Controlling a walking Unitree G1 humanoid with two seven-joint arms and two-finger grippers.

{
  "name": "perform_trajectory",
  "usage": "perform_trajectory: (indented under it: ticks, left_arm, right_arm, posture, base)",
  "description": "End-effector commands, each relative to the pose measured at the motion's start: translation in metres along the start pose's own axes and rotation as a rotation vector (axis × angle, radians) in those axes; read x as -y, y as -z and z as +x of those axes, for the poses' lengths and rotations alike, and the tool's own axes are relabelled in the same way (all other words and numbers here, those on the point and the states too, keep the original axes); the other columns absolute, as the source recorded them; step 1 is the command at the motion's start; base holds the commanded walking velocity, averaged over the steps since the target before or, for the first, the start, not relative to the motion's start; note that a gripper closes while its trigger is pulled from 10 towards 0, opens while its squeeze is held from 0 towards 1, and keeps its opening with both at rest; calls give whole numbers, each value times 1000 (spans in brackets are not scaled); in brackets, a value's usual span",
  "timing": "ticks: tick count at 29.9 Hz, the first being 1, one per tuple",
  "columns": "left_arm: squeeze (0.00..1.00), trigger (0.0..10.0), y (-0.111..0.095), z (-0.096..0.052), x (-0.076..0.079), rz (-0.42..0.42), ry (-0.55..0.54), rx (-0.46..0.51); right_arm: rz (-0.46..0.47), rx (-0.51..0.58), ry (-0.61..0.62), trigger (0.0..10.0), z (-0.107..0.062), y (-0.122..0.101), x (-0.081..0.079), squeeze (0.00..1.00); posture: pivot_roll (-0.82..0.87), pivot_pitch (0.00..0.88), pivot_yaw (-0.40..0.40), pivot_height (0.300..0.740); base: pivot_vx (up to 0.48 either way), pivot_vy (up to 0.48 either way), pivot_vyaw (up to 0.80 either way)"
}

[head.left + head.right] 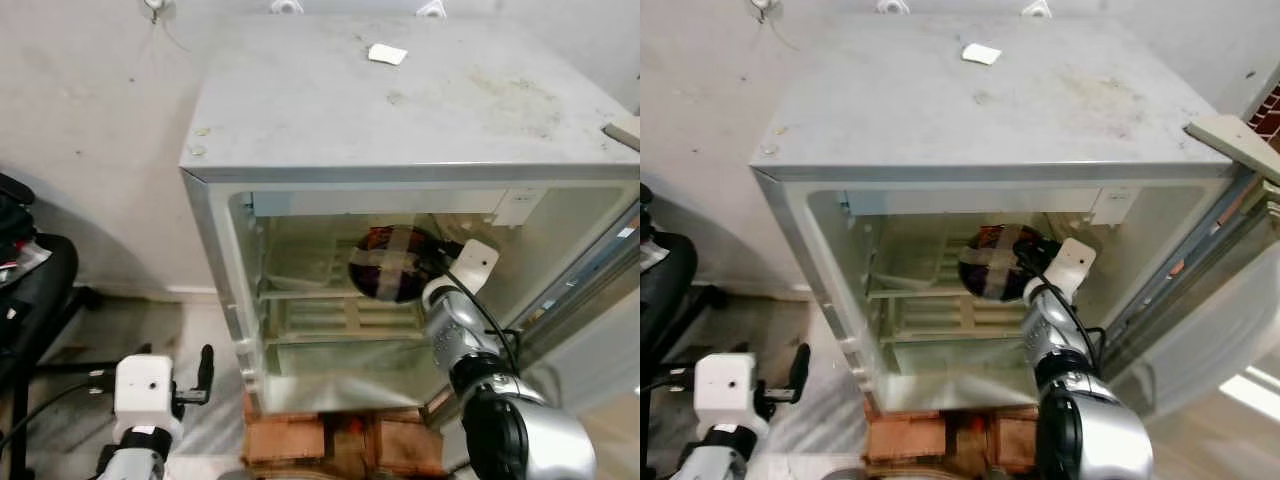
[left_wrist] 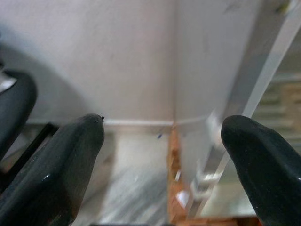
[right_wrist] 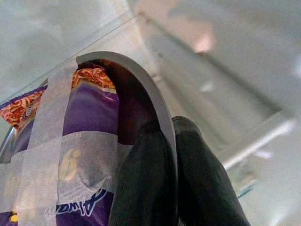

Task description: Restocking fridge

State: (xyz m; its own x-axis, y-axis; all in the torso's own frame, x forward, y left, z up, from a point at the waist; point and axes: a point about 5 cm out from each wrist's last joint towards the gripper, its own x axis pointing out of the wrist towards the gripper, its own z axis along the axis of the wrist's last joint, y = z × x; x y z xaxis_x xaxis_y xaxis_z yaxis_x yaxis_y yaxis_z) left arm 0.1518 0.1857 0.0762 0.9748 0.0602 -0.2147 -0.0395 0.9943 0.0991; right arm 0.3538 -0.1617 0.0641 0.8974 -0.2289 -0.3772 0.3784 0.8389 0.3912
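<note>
Right up close, my right gripper [image 3: 171, 155] had its jaws pinched tight on the rim of the bowl [image 3: 89, 141], a metal one with a purple noodle packet taped over the top. I was holding the bowl inside the open fridge [image 1: 400, 110], above the wire shelf [image 1: 330, 320]. To do this well, I thought I should lower it slowly until it sat flat, then let go. My left gripper [image 2: 162, 165] hung low outside by the fridge, jaws wide apart. I could not see the bowl's bottom or how close it was to the shelf.
</note>
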Motion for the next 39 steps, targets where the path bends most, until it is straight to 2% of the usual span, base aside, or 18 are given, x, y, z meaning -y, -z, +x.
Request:
perform_trajectory:
  ticks: [1, 7, 8, 9, 11, 16, 22, 26, 28, 29, 30, 31, 32, 36, 39]
  left_arm:
    - [0, 10000, 0, -7, -3, 9, -10, -20]
    - [0, 10000, 0, -16, -1, 9, -9, -39]
    - [0, 10000, 0, -16, 0, 9, -10, -40]
    - [0, 10000, -1, -16, -1, 9, -12, -42]
    - [0, 10000, -1, -16, -1, 9, -16, -46]
    - [0, 10000, -1, -14, 0, 5, -23, -49]
    - [0, 10000, -1, -11, 4, -2, -19, -58]
    - [0, 10000, -2, -5, 4, -1, -17, -56]
    - [0, 10000, -3, -3, 4, -2, -16, -54]
    - [0, 10000, -4, -1, 5, -2, -14, -51]
    - [0, 10000, -4, -1, 5, -2, -14, -51]
    - [0, 10000, -4, 1, 5, -1, -12, -48]
    - [0, 10000, -5, 5, 6, -2, -9, -43]
    - [0, 10000, -6, 10, 7, -3, -5, -33]
    - [0, 10000, -9, 21, 9, -7, -14, -12]
  right_arm:
    - [66, 28, -2, 10000, 2, -11, -10, 0]
    - [229, 38, 48, 10000, 7, -29, -15, 0]
    - [257, 40, 50, 10000, 7, -32, -16, 118]
    - [281, 40, 52, 10000, 8, -34, -18, 1000]
    - [346, 44, 47, 10000, 8, -41, -24, 1000]
    - [399, 81, 12, 10000, 10, -57, -33, 1000]
    - [409, 116, -32, 10000, 11, -66, -32, 1000]
    - [391, 102, -74, 10000, 10, -60, -31, 1000]
    - [364, 91, -97, 10000, 10, -55, -31, 1000]
    - [308, 86, -117, 10000, 10, -52, -31, 1000]
    - [308, 86, -117, 10000, 10, -52, -31, 1000]
    - [246, 79, -140, 10000, 9, -48, -31, 1000]
    - [93, 63, -183, 10000, 8, -40, -32, 1000]
    - [33, 48, -212, 10000, 6, -32, -31, 1000]
    - [-45, 64, -240, 10000, 6, -29, -26, 1000]
  posture:
    - [339, 187, -41, 740]
    - [361, 201, -49, 740]
    - [361, 201, -49, 740]
    - [364, 202, -53, 740]
    - [364, 202, -54, 740]
    - [355, 201, -65, 740]
    - [335, 191, -67, 740]
    - [323, 177, -66, 740]
    - [321, 174, -65, 740]
    - [314, 168, -63, 740]
    - [314, 168, -63, 740]
    - [309, 160, -63, 740]
    - [302, 148, -64, 740]
    - [293, 136, -67, 740]
    - [273, 106, -70, 740]
  base:
    - [0, 0, 0]
    - [0, 0, 0]
    - [0, 0, 0]
    - [0, 0, 0]
    - [0, 0, 0]
    - [0, 0, 0]
    - [0, 0, 0]
    - [0, 0, 0]
    - [0, 0, 0]
    - [0, 0, 0]
    - [0, 0, 0]
    - [0, 0, 0]
    - [0, 0, 0]
    - [0, 0, 0]
    - [0, 0, 0]
